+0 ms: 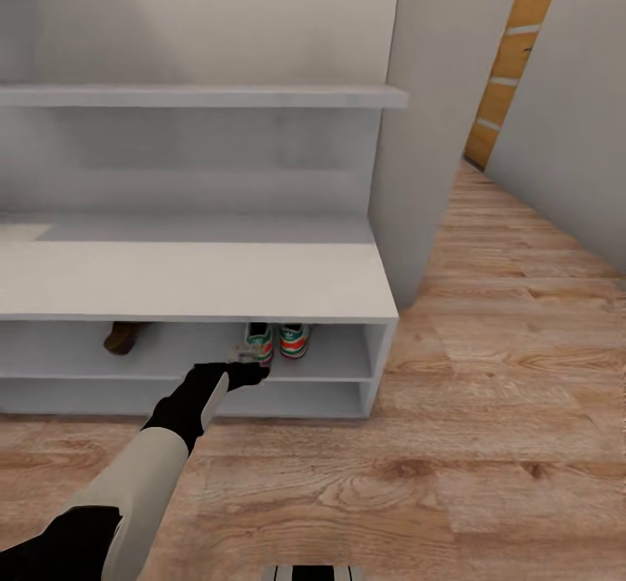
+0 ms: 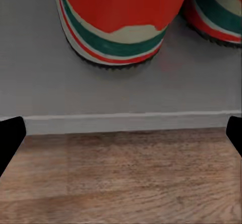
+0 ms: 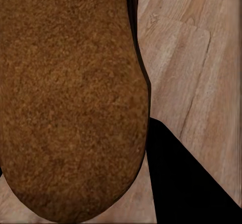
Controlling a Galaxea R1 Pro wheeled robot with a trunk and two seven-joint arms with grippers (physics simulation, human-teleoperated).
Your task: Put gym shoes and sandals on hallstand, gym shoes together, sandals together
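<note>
No readable brand, label or writing anywhere.

Rack (image 1: 200,281) – pale grey bench, two open shelves, tall back with a floating shelf above. Upper shelf, left part: one brown sandal (image 1: 122,337), mostly under the bench top, details too dark to tell. Further right on the same shelf: two gym shoes (image 1: 276,340) side by side, just touching or nearly so, heels out – cream with green stripes and red-orange heel patches.

Left gripper (image 1: 246,370) at the shelf front edge, right at the left shoe's heel. Left wrist view: both black fingertips (image 2: 10,138) at opposite frame edges, spread wide, nothing between them; shoe heels (image 2: 121,22) on the grey shelf just past the edge, floor (image 2: 121,178) below.

Right wrist view: second sandal (image 3: 70,98) seen close up – fuzzy brown rounded sole surface, over plank floor. Black finger (image 3: 186,183) just beside it; looks pinched on the sandal, second finger hidden.

Floor (image 1: 487,442) – light wood planks, running past the rack's right end toward an orange door (image 1: 513,59).
</note>
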